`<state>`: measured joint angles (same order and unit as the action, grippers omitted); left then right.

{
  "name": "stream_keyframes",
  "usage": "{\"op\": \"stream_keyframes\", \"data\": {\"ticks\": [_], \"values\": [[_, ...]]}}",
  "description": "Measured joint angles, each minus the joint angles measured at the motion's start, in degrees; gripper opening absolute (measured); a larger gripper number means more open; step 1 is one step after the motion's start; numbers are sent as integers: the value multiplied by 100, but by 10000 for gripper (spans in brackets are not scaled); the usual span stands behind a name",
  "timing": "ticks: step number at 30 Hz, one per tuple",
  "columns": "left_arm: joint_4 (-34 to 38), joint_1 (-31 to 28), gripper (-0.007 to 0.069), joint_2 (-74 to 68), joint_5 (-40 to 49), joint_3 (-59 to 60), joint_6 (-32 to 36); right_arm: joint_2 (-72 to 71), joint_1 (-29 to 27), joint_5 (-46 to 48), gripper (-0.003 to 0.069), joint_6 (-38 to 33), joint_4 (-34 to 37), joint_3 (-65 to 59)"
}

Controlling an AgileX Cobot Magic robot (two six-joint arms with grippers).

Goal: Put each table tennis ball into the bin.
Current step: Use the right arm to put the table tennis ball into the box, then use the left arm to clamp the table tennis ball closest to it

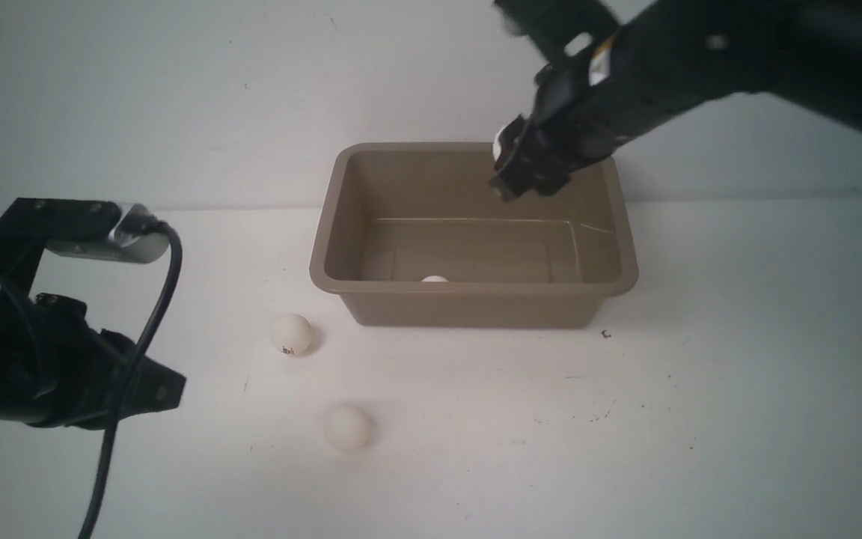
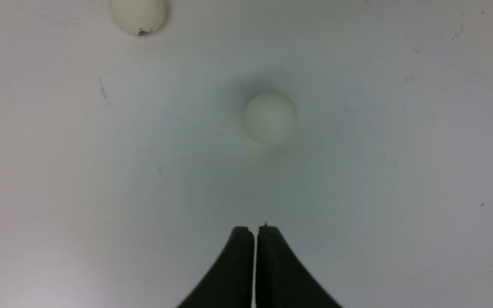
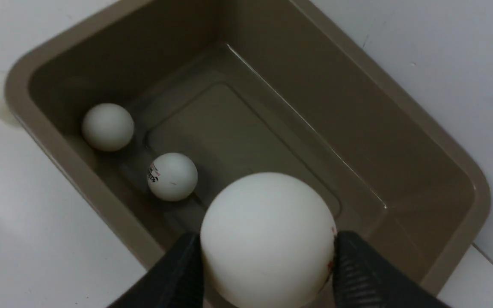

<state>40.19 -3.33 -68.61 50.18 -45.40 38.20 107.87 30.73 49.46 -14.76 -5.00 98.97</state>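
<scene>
The taupe-brown bin [image 1: 472, 293] stands mid-table. My right gripper [image 1: 513, 168] hangs over its far right part, shut on a white table tennis ball [image 1: 500, 144]. In the right wrist view this ball [image 3: 263, 214] sits between both fingers [image 3: 353, 265] above the bin [image 3: 357, 128], where two balls lie: a plain one [image 3: 108, 126] and a marked one [image 3: 172, 176]. Two balls rest on the table left of the bin: one with a mark [image 1: 291, 334] and a plain one [image 1: 348, 427]. My left gripper [image 2: 255, 229] is shut and empty, short of the plain ball [image 2: 269, 117].
The left arm's black cable [image 1: 148, 329] hangs down at the front left. A white wall rises right behind the bin. The marked ball [image 2: 138, 15] lies farther out than the plain one in the left wrist view.
</scene>
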Motion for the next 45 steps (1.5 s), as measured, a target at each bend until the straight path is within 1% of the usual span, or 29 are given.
{"op": "stream_keyframes", "data": {"ticks": [3, 6, 10, 11, 12, 13, 14, 15, 16, 17, 19, 22, 25, 26, 28, 30, 31, 33, 36, 42, 45], "values": [[334, 0, 9, -219, -46, 0, 193, 554, 0, 100, 357, 0, -104, 373], [463, 0, 31, -414, -96, 0, 343, 906, 0, 105, 372, 54, -159, 588], [755, 0, 117, -724, -187, 0, 676, 1326, 0, 112, 419, 422, -424, 848], [774, 0, 122, -738, -212, 0, 719, 1337, 0, 112, 424, 462, -438, 860], [902, 0, 167, -832, -273, 0, 903, 1376, 0, 91, 430, 580, -538, 872], [930, 0, 179, -855, -283, 0, 949, 1376, 0, 92, 433, 610, -555, 872], [1018, 23, 221, -925, -294, 0, 1101, 1376, -6, 67, 434, 666, -593, 879], [1083, 104, 269, -996, -381, 0, 1228, 1376, -19, 8, 435, 704, -611, 921], [1101, 156, 291, -1031, -420, 0, 1298, 1376, -19, -5, 435, 711, -619, 947], [1107, 175, 291, -1031, -434, 0, 1298, 1376, -19, -5, 435, 711, -619, 947], [1147, 475, 349, -1158, -631, 0, 1453, 1371, -19, 63, 437, 733, -603, 1039], [1147, 958, 377, -1310, -945, 0, 1513, 1270, -31, 350, 437, 745, -498, 1095], [1096, 1451, 386, -1502, -1319, -13, 1525, 989, -81, 611, 437, 745, -378, 1094], [1004, 1755, 386, -1627, -1549, -21, 1511, 824, -131, 698, 437, 745, -334, 1094], [843, 2091, 386, -1813, -1850, -26, 1407, 466, -253, 795, 438, 739, -216, 1094], [769, 2184, 386, -1894, -1971, -32, 1320, 317, -297, 849, 438, 732, -173, 1096], [594, 2308, 386, -2072, -2151, -32, 1098, -26, -403, 955, 438, 682, -18, 1101], [414, 2351, 386, -2247, -2315, -32, 831, -443, -488, 1134, 438, 565, 190, 1119], [199, 2357, 388, -2402, -2480, -32, 604, -853, -526, 1372, 438, 418, 407, 1140], [56, 2373, 388, -2458, -2820, -32, 526, -1582, -531, 2068, 438, 101, 880, 1145], [51, 2380, 388, -2478, -2918, -32, 521, -1795, -531, 2266, 438, 40, 955, 1145]]}}
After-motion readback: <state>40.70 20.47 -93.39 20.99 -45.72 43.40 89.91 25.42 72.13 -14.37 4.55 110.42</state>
